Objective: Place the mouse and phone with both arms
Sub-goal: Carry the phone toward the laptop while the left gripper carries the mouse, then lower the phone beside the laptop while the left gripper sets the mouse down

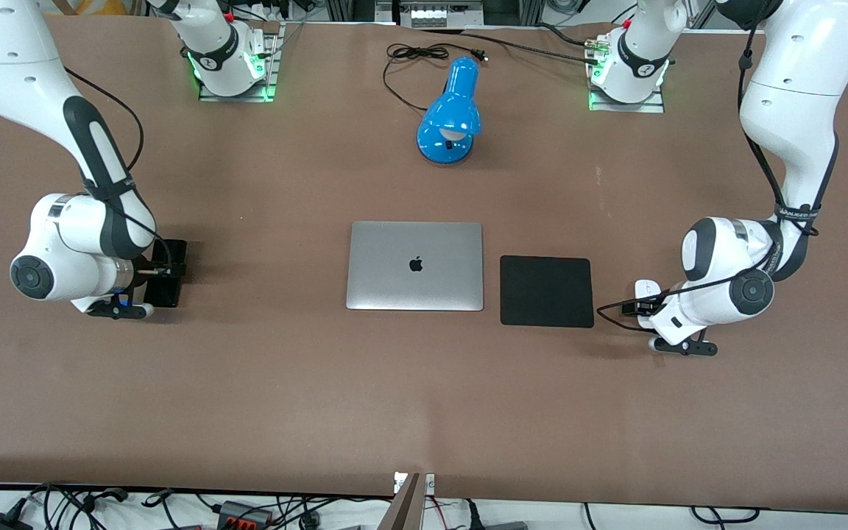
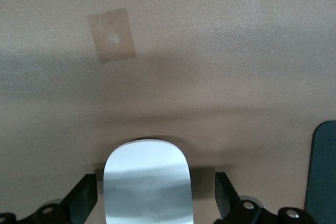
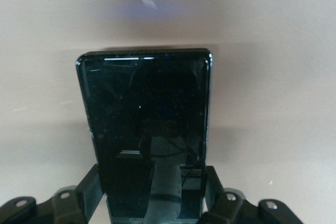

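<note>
Left gripper (image 2: pixel 152 203) straddling small white oval mouse (image 2: pixel 147 187), fingers apart; right gripper (image 3: pixel 152 195) clamped on slim black phone (image 3: pixel 144 129), both low on brown desk (image 1: pixel 424 397) for pickup

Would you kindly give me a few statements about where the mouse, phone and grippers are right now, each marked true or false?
1. The right gripper has its jaws on either side of the phone. True.
2. The mouse lies on the mouse pad. False: it sits between the left gripper jaws, beside the pad, toward the left arm's end.
3. The laptop is open. False: its lid is closed.
4. The blue lamp stands farther from the front camera than the laptop. True.
5. The phone rests on the laptop. False: it is toward the right arm's end of the table.
</note>
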